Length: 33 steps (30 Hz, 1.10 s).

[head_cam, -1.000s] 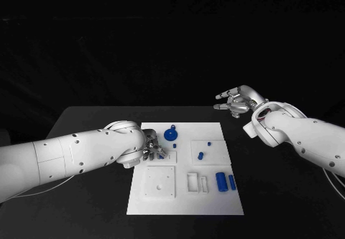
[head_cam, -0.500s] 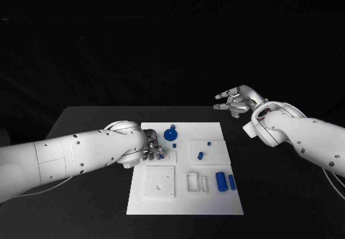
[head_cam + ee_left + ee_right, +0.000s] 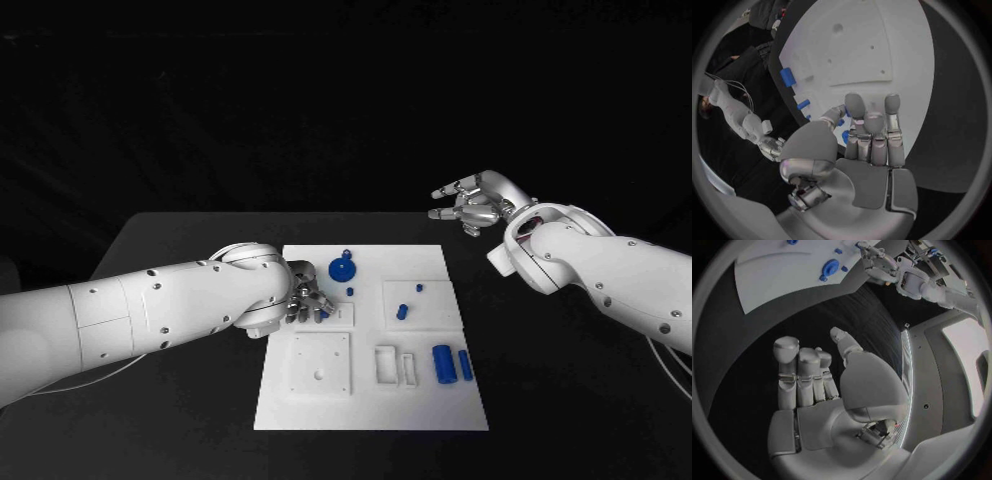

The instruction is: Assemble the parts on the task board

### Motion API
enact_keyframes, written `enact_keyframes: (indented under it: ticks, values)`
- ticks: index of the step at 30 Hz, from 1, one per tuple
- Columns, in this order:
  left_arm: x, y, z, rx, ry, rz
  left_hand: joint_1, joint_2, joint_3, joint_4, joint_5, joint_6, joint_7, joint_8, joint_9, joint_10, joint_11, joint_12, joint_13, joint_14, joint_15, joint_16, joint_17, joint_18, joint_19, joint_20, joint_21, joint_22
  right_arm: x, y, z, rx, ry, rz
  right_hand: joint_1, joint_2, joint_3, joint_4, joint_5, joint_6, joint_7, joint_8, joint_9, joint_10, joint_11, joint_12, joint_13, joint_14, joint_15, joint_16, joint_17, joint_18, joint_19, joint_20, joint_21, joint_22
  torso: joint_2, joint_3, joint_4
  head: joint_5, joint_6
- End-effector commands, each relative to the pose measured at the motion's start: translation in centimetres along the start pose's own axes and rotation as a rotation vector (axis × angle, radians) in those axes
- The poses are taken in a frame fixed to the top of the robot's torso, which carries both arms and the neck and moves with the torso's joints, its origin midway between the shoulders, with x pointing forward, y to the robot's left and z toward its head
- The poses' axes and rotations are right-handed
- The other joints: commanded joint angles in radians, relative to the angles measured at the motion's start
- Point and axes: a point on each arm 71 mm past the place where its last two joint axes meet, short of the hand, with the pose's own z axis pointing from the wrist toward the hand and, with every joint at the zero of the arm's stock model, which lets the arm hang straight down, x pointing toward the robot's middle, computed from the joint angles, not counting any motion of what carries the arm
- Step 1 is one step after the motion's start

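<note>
1. My left hand (image 3: 303, 300) sits low at the task board's (image 3: 372, 400) left edge, fingers curled over small blue parts (image 3: 323, 311); whether it holds one, I cannot tell.
2. My right hand (image 3: 473, 204) hovers well off the board, fingers apart, holding nothing.
3. Judgement: picking stage; next, secure and seat one part.

The left arm (image 3: 144, 310) comes in from about 8 o'clock in the head view and runs toward the centre, wrist bent so the left hand (image 3: 304, 301) hangs low with its fingers (image 3: 873, 130) pointing down, close together and slightly curled; whether they grip anything cannot be told. The right arm (image 3: 613, 280) enters from 4 o'clock and rises toward 10 o'clock. The right hand (image 3: 473, 205) is raised, fingers (image 3: 798, 372) apart, holding nothing.
</note>
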Motion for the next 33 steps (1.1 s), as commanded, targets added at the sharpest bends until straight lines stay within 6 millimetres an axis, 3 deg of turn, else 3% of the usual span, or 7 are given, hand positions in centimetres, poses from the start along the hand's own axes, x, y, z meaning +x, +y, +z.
enact_keyframes:
  ticks: [1, 7, 14, 21, 23, 26, 33]
  values:
    - [0.48, -0.19, 0.04, 0.013, 0.039, 0.006, -0.001, 0.0, 0.124, -0.124, -0.004, 0.187, -0.109, 0.002, 0.0, 0.013, -0.04, 0.001, 0.0, -0.002, -0.003, 0.002, -0.004, -0.015, -0.006, -0.002, 0.003, 0.021, 0.15, 0.05, 0.0, -0.005, 0.015, 0.002, -0.005, 0.002, 0.002, -0.005, 0.003, 0.005, 0.002, -0.001, 0.001, -0.005, 0.0, -0.001, -0.001, 0.001, 0.0, -0.005, 0.001, 0.011, 0.028, 0.001, -0.006, 0.077, 0.0, 0.0001, -0.0011, -0.001, -0.002]
    - [0.52, -0.27, 0.02, 0.016, 0.04, 0.01, 0.02, -0.009, 0.113, -0.11, -0.014, 0.183, -0.108, 0.004, -0.001, 0.013, -0.039, -0.002, -0.004, -0.005, -0.003, -0.003, -0.012, -0.015, -0.007, -0.002, 0.002, 0.021, 0.14, 0.01, -0.02, -0.004, 0.016, 0.001, -0.006, 0.003, 0.003, -0.005, 0.005, 0.006, 0.002, -0.001, 0.001, -0.005, 0.0, -0.001, -0.001, 0.001, -0.001, -0.005, 0.002, 0.011, 0.028, 0.001, -0.007, 0.077, 0.0, 0.0007, 0.0001, -0.004, -0.002]
    - [0.41, -0.13, 0.01, 0.01, 0.028, 0.006, 0.021, -0.041, 0.038, -0.027, -0.177, 0.176, -0.109, 0.003, -0.003, 0.014, -0.038, -0.008, -0.011, -0.01, -0.003, -0.013, -0.028, -0.015, -0.003, 0.0, -0.01, 0.019, 0.12, -0.02, -0.04, -0.003, 0.016, 0.001, -0.008, 0.002, 0.003, -0.005, 0.005, 0.005, 0.002, -0.001, 0.001, -0.006, 0.0, -0.002, -0.001, 0.001, 0.0, -0.005, 0.001, 0.011, 0.028, 0.001, -0.008, 0.077, -0.001, 0.0006, 0.0003, -0.005, -0.001]
    - [0.22, 0.04, 0.05, 0.004, 0.011, 0.0, 0.044, -0.11, -0.01, 0.106, -0.27, 0.176, -0.112, 0.003, -0.007, 0.014, -0.038, -0.012, -0.024, -0.01, -0.003, -0.017, -0.035, -0.015, 0.004, 0.001, -0.028, 0.02, 0.11, -0.05, -0.06, -0.002, 0.015, 0.001, -0.008, 0.002, 0.003, -0.005, 0.005, 0.005, 0.002, -0.001, 0.001, -0.006, 0.0, -0.002, -0.001, 0.001, 0.0, -0.005, 0.001, 0.011, 0.028, 0.001, -0.008, 0.077, -0.001, 0.0006, -0.0002, -0.006, -0.001]
    - [0.17, 0.08, 0.06, 0.003, 0.006, -0.003, 0.06, -0.135, -0.003, 0.153, -0.278, 0.178, -0.112, 0.003, -0.008, 0.014, -0.038, -0.011, -0.029, -0.01, -0.004, -0.017, -0.037, -0.015, 0.005, 0.001, -0.031, 0.02, 0.11, -0.06, -0.06, -0.002, 0.015, 0.001, -0.008, 0.002, 0.003, -0.005, 0.005, 0.005, 0.002, -0.001, 0.001, -0.006, 0.0, -0.002, -0.001, 0.001, 0.0, -0.005, 0.001, 0.011, 0.028, 0.001, -0.008, 0.077, 0.0, 0.0002, -0.0002, -0.006, 0.0]
    - [0.08, 0.16, 0.08, 0.001, -0.002, -0.006, 0.062, -0.156, 0.001, 0.188, -0.304, 0.181, -0.111, 0.004, -0.008, 0.014, -0.038, -0.011, -0.031, -0.011, -0.004, -0.017, -0.038, -0.015, 0.007, 0.002, -0.033, 0.021, 0.11, -0.08, -0.08, -0.002, 0.015, 0.001, -0.009, 0.001, 0.002, -0.006, 0.004, 0.0, 0.002, -0.002, 0.001, -0.007, 0.0, -0.003, -0.002, 0.001, 0.0, -0.005, 0.001, 0.011, 0.028, 0.001, -0.008, 0.077, 0.0, 0.0, 0.0, -0.006, -0.001]
    - [-0.11, 0.53, 0.08, -0.003, -0.012, -0.01, 0.072, -0.181, 0.008, 0.235, -0.317, 0.184, -0.11, 0.003, -0.009, 0.014, -0.037, -0.009, -0.037, -0.011, -0.004, -0.017, -0.04, -0.015, 0.008, 0.002, -0.035, 0.021, 0.14, -0.15, -0.11, 0.0, 0.015, 0.001, -0.009, 0.001, 0.002, -0.006, 0.004, 0.0, 0.002, -0.002, 0.001, -0.007, 0.0, -0.003, -0.002, 0.001, 0.0, -0.005, 0.001, 0.011, 0.028, 0.001, -0.008, 0.077, -0.001, -0.0001, -0.0002, -0.006, -0.002]
